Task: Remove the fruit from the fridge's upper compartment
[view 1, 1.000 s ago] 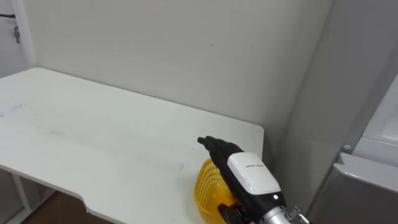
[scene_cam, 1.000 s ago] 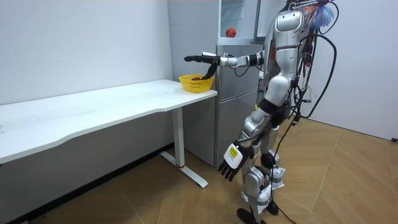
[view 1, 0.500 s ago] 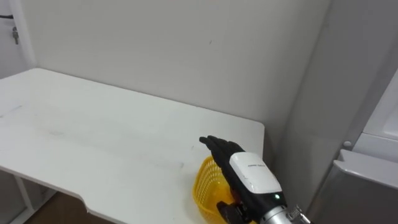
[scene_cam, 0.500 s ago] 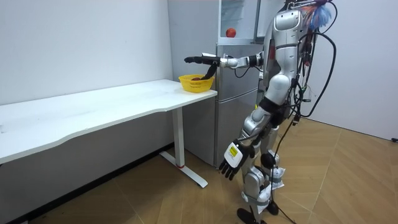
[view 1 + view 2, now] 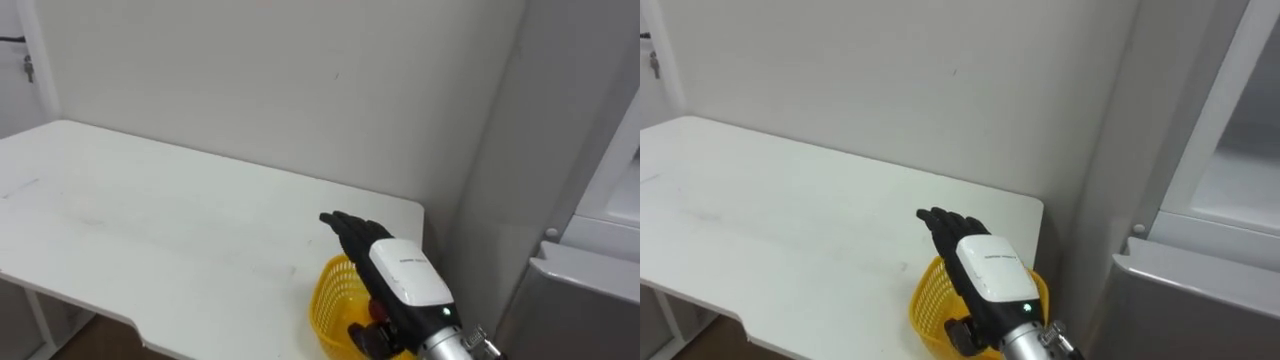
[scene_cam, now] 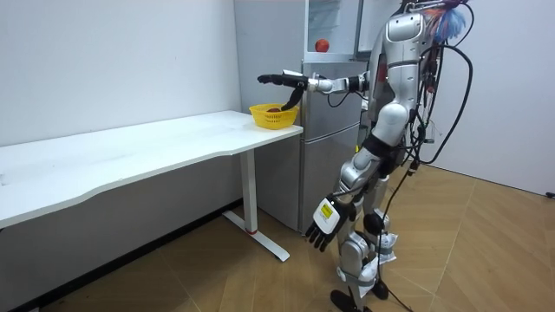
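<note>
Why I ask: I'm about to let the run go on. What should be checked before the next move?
1. Right hand free of load: ok, its fingers are straight above the yellow basket.
2. Basket resting on the white table: ok, it stands at the end nearest the fridge.
3. Something delivered: ok, a red item lies in the basket; what it is, cannot tell.
4. Upper fridge open: ok.
5. More to fetch: ok, a red round thing sits on its shelf.
6. Left hand out of the way: ok, it hangs open beside the leg.
</note>
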